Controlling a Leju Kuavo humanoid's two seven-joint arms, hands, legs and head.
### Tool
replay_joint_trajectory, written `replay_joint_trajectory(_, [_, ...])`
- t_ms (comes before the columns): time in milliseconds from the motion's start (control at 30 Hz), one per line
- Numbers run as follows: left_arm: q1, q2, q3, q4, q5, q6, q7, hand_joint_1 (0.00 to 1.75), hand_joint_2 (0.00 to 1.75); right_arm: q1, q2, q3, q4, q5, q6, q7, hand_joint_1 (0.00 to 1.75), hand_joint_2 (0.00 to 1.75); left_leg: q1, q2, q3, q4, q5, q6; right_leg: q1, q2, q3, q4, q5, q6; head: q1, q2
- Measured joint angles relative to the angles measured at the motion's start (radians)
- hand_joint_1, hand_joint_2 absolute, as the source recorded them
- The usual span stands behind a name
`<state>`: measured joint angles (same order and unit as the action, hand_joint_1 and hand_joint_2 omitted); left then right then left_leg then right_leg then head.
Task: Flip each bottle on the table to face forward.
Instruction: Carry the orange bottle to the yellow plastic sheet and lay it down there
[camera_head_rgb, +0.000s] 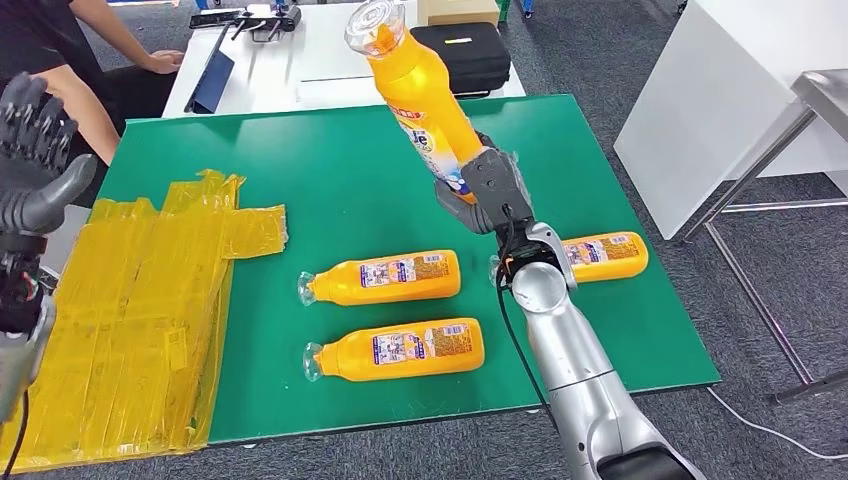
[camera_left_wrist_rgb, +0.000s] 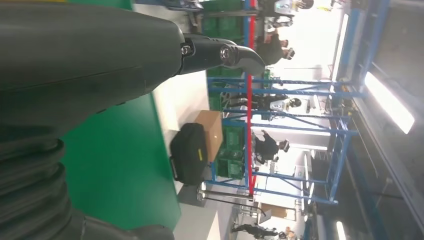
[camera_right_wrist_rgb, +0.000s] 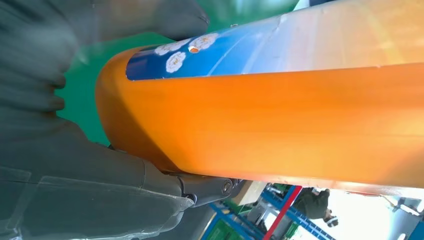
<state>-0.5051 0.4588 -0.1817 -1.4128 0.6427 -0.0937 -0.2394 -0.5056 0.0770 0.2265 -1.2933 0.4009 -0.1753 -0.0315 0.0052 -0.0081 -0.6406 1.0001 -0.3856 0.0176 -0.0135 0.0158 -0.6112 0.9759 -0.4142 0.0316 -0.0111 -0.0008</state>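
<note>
- Bottle (camera_head_rgb: 425, 110) in orange plastic rides high over the middle of the green table (camera_head_rgb: 330, 160), its clear cap tilted up toward the far side; the right hand (camera_head_rgb: 490, 190) grips it around the base.
- Up close, the right wrist view shows the blue flowered label turned partly sideways, dark fingers (camera_right_wrist_rgb: 45, 55) wrapped at the bottom edge.
- Three more bottles lie flat: two near the middle (camera_head_rgb: 385, 278) (camera_head_rgb: 400, 349), one just right of the arm (camera_head_rgb: 605, 255).
- Left hand (camera_head_rgb: 35, 165) hangs raised at the far left, fingers spread, holding nothing.
- Judged from here, a clean finish means rolling the wrist until the label faces front, then lowering onto bare green, clear of its neighbours and the yellow sheet (camera_head_rgb: 130, 310).
</note>
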Motion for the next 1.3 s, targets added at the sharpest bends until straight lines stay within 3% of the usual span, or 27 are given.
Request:
replay_joint_trajectory(167, [0.275,0.176,0.083,-0.211,0.129,0.003,-0.048,0.0,1.75,0.031,-0.019,0.014,-0.006,-0.01,-0.013,-0.014,1.75,1.75,0.002,0.005,-0.002,0.0,-0.003,-0.003,0.001,0.006,-0.004,0.0,-0.001,-0.002,0.0,0.0])
replay_joint_trajectory(367, [0.525,0.399,0.299,-0.419,0.302,0.018,0.003,0.0,1.75,0.029,-0.035,0.048,0.022,-0.058,-0.022,-0.063,1.75,1.75,0.005,0.003,-0.005,0.0,-0.003,-0.003,0.003,0.003,-0.006,0.0,-0.002,-0.003,0.0,0.0])
replay_joint_trajectory(500, [0.649,0.475,0.425,-0.501,0.332,0.026,0.009,0.0,1.75,0.018,-0.037,0.072,0.037,-0.068,-0.023,-0.068,1.75,1.75,0.005,0.001,-0.004,0.0,-0.002,-0.003,0.004,0.001,-0.005,0.0,-0.002,-0.003,0.0,0.0])
replay_joint_trajectory(667, [0.759,0.541,0.517,-0.569,0.407,0.058,0.003,0.0,1.75,-0.005,-0.033,0.105,0.055,-0.088,-0.022,-0.072,1.75,1.75,0.005,-0.001,-0.004,0.0,-0.002,-0.003,0.004,0.001,-0.004,0.0,-0.002,-0.003,0.0,0.0])
replay_joint_trajectory(833, [0.785,0.616,0.535,-0.615,0.498,0.112,-0.002,0.0,1.75,-0.034,-0.004,0.153,0.084,-0.103,-0.03,-0.075,1.75,1.75,0.006,-0.001,-0.004,0.0,-0.002,-0.003,0.004,0.0,-0.004,0.0,-0.002,-0.003,0.0,0.0])
replay_joint_trajectory(1033, [0.769,0.646,0.509,-0.633,0.496,0.122,-0.018,0.0,1.75,-0.054,0.007,0.183,0.109,-0.115,-0.036,-0.075,1.75,1.75,0.006,-0.001,-0.003,0.0,-0.002,-0.003,0.004,-0.001,-0.004,0.0,-0.002,-0.003,0.0,0.0])
replay_joint_trajectory(1167, [0.625,0.63,0.324,-0.633,0.375,0.128,-0.028,0.0,1.75,-0.055,0.017,0.204,0.118,-0.119,-0.04,-0.074,1.75,1.75,0.005,-0.007,-0.003,0.0,-0.001,-0.003,0.003,-0.006,-0.003,-0.001,-0.002,-0.003,0.0,0.0])
replay_joint_trajectory(1300, [0.468,0.509,0.015,-0.589,0.153,0.139,-0.091,0.0,1.75,-0.021,0.012,0.202,0.103,-0.091,-0.044,-0.077,1.75,1.75,0.003,-0.011,-0.001,0.0,-0.001,-0.002,0.002,-0.01,0.0,-0.002,-0.002,-0.003,0.0,0.0])
